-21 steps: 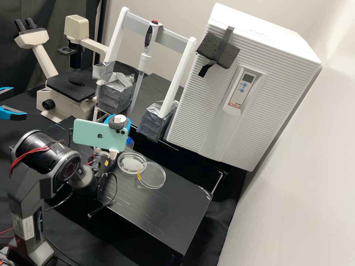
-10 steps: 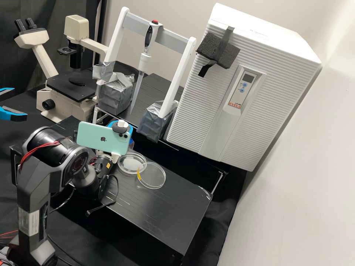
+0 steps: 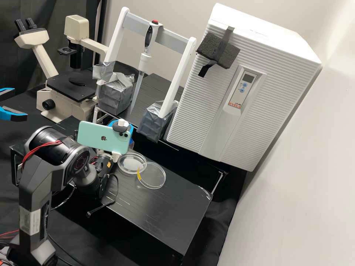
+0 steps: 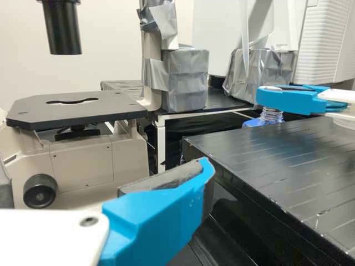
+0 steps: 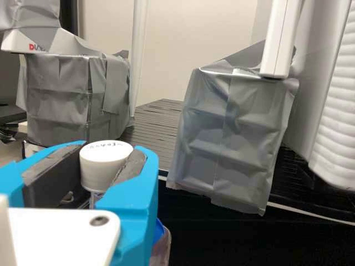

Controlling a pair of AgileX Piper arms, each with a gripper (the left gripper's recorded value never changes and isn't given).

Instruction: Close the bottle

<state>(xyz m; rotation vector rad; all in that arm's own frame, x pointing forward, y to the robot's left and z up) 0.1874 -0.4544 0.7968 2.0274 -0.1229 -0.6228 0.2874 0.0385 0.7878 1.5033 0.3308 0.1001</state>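
My right gripper [image 5: 91, 172] is shut on a white cap [image 5: 106, 158], held upright between its blue fingers. Just under it shows the clear bottle's shoulder [image 5: 161, 244]. In the left wrist view the same gripper [image 4: 294, 100] hovers right over the bottle's open threaded neck [image 4: 270, 115], beyond the black platform. In the high view the right gripper [image 3: 122, 127] sits behind the mint phone [image 3: 104, 137] mounted on its wrist, which hides the bottle. My left gripper [image 3: 14, 104] stands open at the far left edge, away from the bottle, one blue finger [image 4: 161, 213] close to the camera.
Two clear petri dishes [image 3: 142, 170] lie on the raised black platform [image 3: 166, 210]. A microscope [image 3: 63, 85] stands at the back left. A pipette [image 3: 142, 62] hangs on a white rack with taped feet [image 3: 155, 120]. A large white appliance [image 3: 244, 85] fills the right.
The right arm has shifted a little to the right and lowered slightly with the cap in its gripper; most of this happened before half a second ago. The left gripper has stayed put.
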